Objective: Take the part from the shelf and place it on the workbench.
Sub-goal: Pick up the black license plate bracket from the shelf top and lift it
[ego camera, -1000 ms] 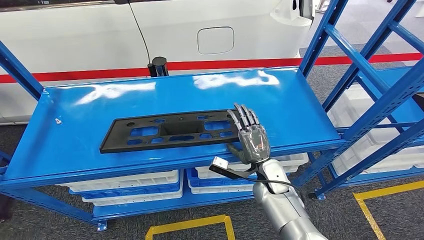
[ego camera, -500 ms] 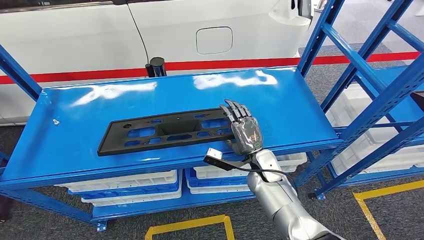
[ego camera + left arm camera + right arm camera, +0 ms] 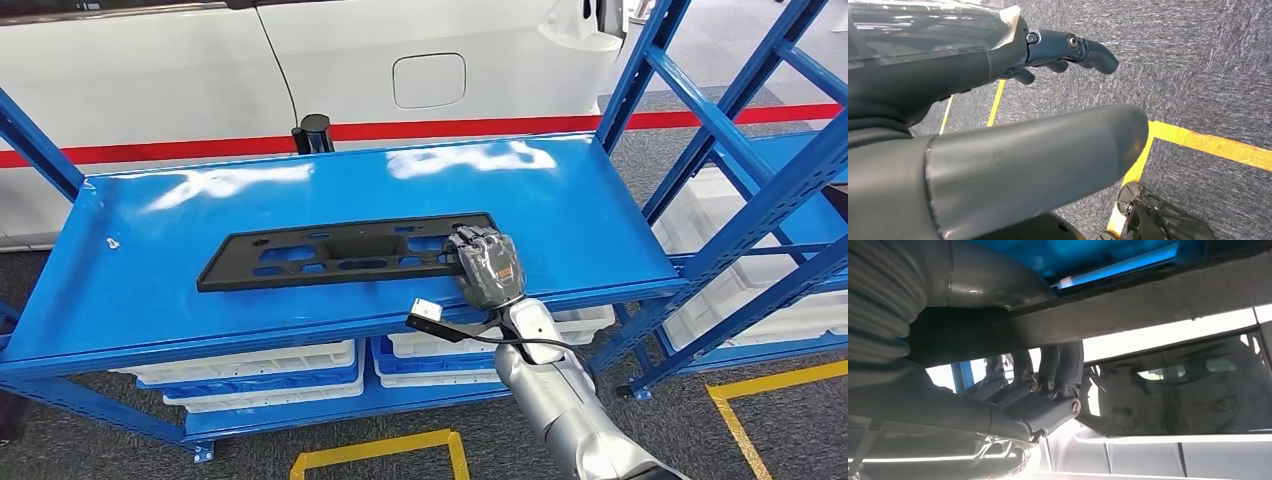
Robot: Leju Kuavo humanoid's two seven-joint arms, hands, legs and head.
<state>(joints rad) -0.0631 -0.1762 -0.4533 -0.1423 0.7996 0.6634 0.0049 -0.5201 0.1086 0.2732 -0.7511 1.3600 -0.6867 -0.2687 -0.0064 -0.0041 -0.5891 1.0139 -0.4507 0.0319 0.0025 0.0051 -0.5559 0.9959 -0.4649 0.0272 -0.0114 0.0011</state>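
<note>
on blue shelf (image 3: pixel 600 230), head view: black part (image 3: pixel 340 252) lies tilted near front edge; our right hand (image 3: pixel 487 265) curled over its right end, fingers wrapped on edge, so grasp step in hand. left wrist view: our left hand (image 3: pixel 998 100) hangs over grey floor (image 3: pixel 1198 60), holds nothing, fingers loosely apart. right wrist view: dark fingers (image 3: pixel 1048 390) hooked round part's edge. we judge next move: firm grip, lift level, clear shelf, turn toward table.
</note>
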